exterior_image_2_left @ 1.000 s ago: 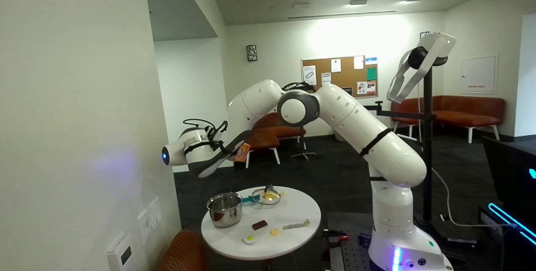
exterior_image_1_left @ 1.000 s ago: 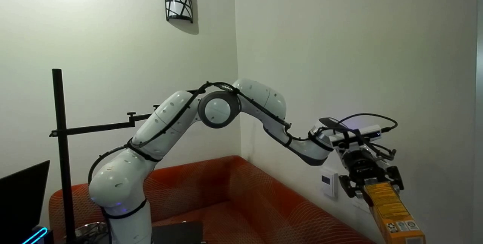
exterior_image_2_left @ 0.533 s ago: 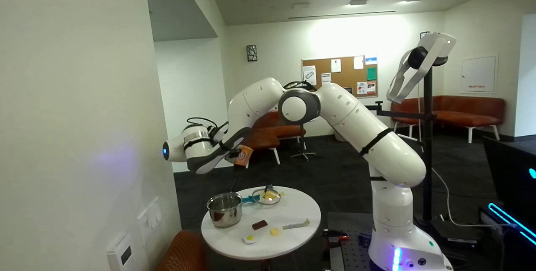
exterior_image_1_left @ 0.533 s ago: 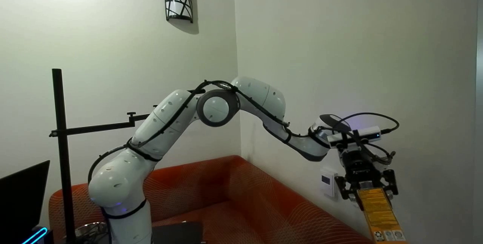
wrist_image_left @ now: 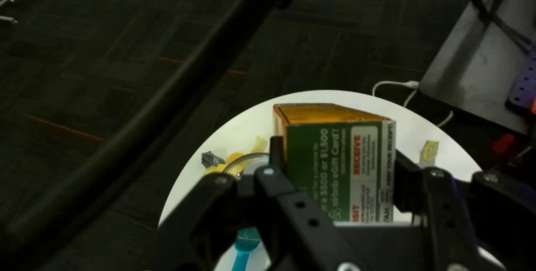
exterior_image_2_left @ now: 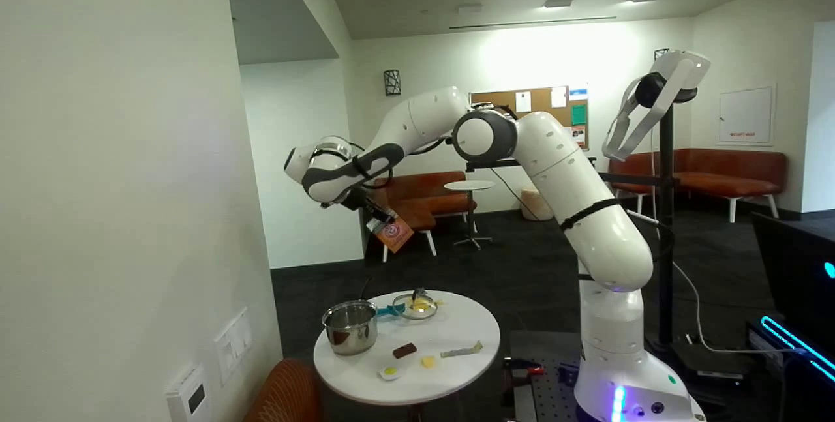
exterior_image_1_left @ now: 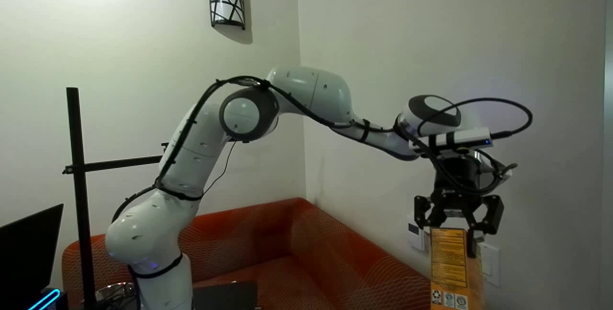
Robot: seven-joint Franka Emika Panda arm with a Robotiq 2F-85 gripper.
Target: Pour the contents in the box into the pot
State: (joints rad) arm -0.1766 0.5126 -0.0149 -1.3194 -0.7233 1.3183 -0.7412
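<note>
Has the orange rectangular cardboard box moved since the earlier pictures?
Yes: in an exterior view, the orange box has shifted right and slightly up in the picture, against the round white table.

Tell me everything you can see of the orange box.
The orange box looks like printed cardboard, with a round emblem on one face, a yellow text panel and three small pale symbols on another, and a green panel in the wrist view. It hangs tilted in midair, clear of the table, clamped in the gripper. No opening can be made out.
</note>
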